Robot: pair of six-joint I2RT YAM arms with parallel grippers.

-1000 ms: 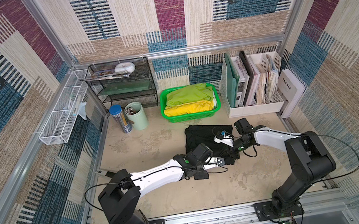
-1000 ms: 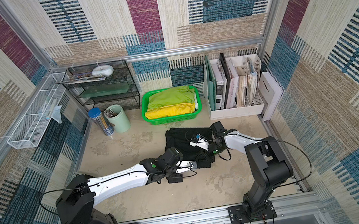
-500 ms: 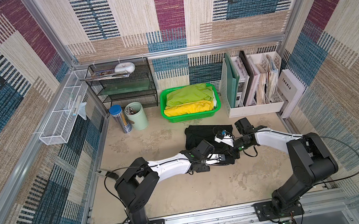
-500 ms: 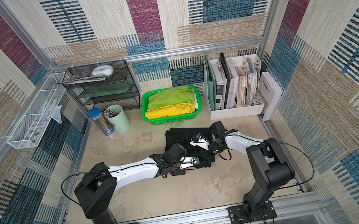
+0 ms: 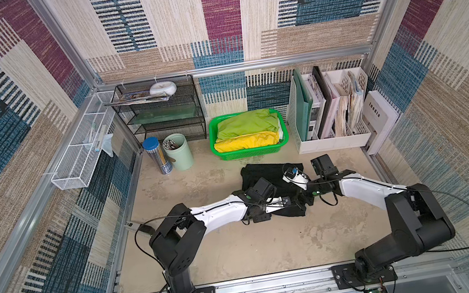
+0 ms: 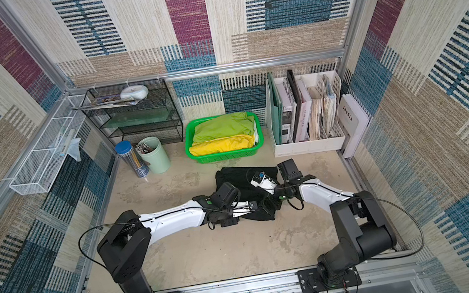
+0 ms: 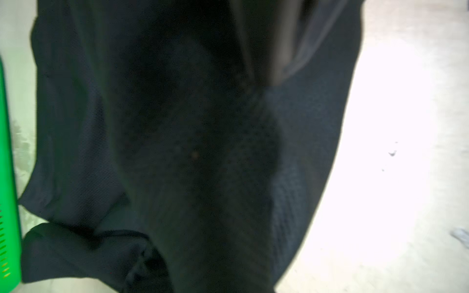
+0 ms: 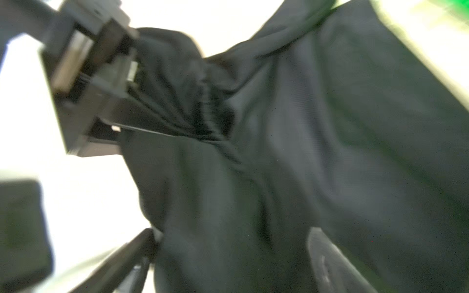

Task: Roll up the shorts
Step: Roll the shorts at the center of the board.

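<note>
Black mesh is the worry here, it slides on itself like nothing. The shorts (image 5: 265,177) lie about mid-surface (image 5: 241,251), mostly flat, with the near end bunched where my two arms meet. My left pincer (image 8: 127,73) looks pinched down on a gathered bit of that near end, going by the folds running straight into it in the right wrist view. My right pincer (image 8: 231,232) is spread wide, a finger on either side of the cloth, gripping nothing.

So only one point holds the bunch, and I reckon it could flop open or go lopsided if I tug before the right one bites. Further out, the flat part has nothing pinning it, so a hard pull might just drag the whole thing along instead of rolling it. Beyond that the green basket (image 5: 250,151) sits near the far edge and could snag cloth pushed that way.

Pose: both arms reach low from their bases. The left forearm is nearly level over the surface, the right is bent at the elbow and comes in from the side, and the wrists almost meet over the near end
</note>
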